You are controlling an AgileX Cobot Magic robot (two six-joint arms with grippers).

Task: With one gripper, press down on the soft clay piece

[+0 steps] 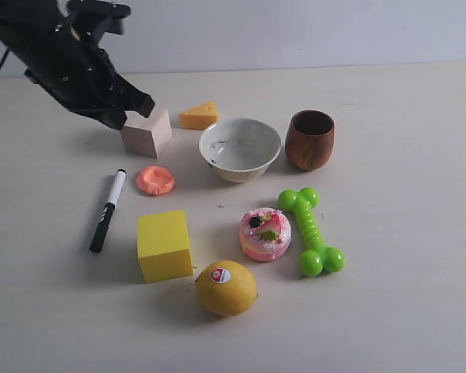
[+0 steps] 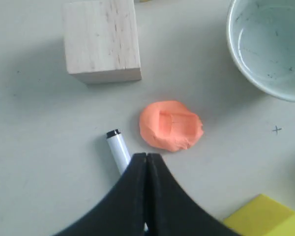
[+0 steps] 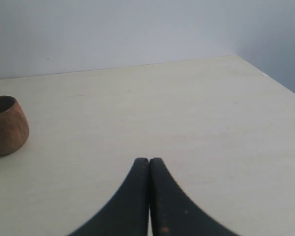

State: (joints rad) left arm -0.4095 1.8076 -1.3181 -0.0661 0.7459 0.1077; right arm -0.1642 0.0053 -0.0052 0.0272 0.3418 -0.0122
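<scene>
Soft clay piece lies dented on pale tabletop, plain wall behind.

On table: flattened salmon-orange clay piece between white marker pen at left and white ceramic bowl at right; pale wooden cube behind, yellow block in front.

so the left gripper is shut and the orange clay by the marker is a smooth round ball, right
Not quite. The soft clay piece is no smooth ball: the left wrist view shows a flattened disc with a dent pressed into its top. The rest holds: the left gripper is shut, and the clay lies by the marker.
</scene>
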